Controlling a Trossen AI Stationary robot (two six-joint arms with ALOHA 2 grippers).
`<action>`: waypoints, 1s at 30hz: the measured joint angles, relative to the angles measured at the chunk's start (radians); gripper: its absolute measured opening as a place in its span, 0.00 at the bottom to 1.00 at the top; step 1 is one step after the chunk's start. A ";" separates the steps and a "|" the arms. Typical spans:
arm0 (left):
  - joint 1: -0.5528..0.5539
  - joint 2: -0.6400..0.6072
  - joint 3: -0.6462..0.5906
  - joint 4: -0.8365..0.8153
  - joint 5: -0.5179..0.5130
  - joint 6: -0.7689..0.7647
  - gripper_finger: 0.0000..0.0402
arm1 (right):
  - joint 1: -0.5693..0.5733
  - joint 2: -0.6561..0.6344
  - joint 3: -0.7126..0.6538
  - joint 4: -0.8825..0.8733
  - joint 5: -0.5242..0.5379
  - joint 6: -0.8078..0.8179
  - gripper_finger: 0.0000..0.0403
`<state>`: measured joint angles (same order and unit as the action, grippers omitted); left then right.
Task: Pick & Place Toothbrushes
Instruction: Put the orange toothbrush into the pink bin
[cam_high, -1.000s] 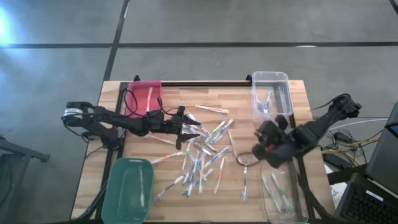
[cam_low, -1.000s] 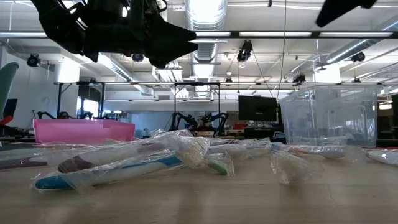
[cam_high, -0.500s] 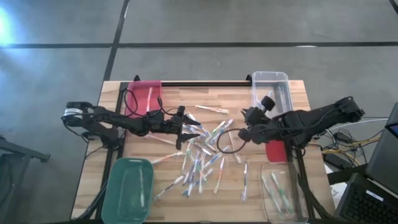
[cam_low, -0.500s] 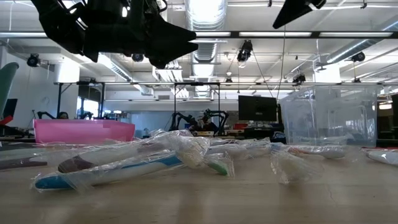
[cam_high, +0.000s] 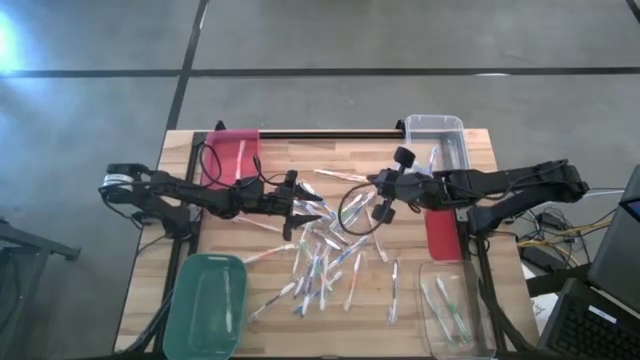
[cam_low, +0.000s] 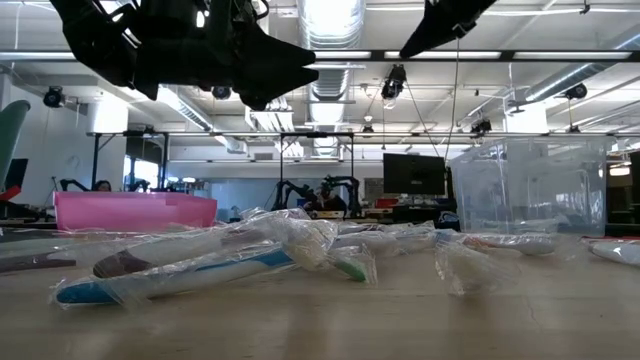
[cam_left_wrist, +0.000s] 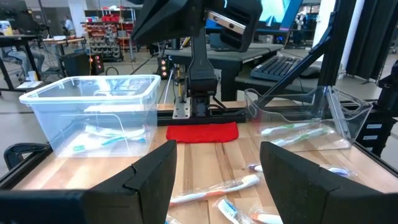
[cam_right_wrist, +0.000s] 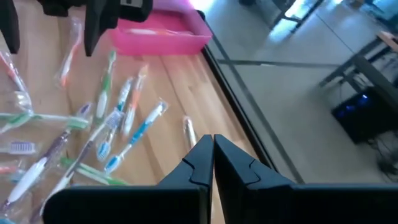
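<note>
Several toothbrushes (cam_high: 322, 252) in clear wrappers lie loose on the middle of the wooden table, also seen in the low view (cam_low: 200, 262) and the right wrist view (cam_right_wrist: 118, 134). My left gripper (cam_high: 305, 213) hovers open and level over the pile's left side, fingers wide apart (cam_left_wrist: 217, 180). My right gripper (cam_high: 373, 183) hangs above the pile's far right part, shut with nothing between its fingers (cam_right_wrist: 212, 155). It slants down toward the table's left. More toothbrushes lie in the clear bins.
A pink bin (cam_high: 232, 155) stands far left and a green bin (cam_high: 205, 305) near left. One clear bin (cam_high: 437, 148) stands far right, another (cam_high: 455, 318) near right. A red cloth (cam_high: 442, 238) lies under my right arm. A cable loop (cam_high: 352, 215) hangs below it.
My right gripper has swung from over the right part of the table toward the table's left and far side, out over the toothbrush pile, rolling about its own length as it went. The left arm has kept still.
</note>
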<state>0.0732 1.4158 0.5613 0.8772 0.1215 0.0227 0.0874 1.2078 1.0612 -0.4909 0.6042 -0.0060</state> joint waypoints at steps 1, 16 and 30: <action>0.000 0.000 0.000 0.000 0.000 0.000 0.59 | -0.012 -0.005 -0.009 0.012 -0.019 -0.014 0.02; 0.000 0.000 -0.001 0.002 0.000 0.001 0.59 | -0.172 -0.291 -0.239 0.406 -0.522 -0.187 0.02; 0.007 0.000 0.035 -0.012 -0.057 0.002 0.59 | -0.350 -0.448 -0.322 0.443 -0.859 -0.112 0.02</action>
<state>0.0805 1.4155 0.5960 0.8651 0.0643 0.0250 -0.2623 0.7595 0.7388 -0.0483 -0.2549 -0.1183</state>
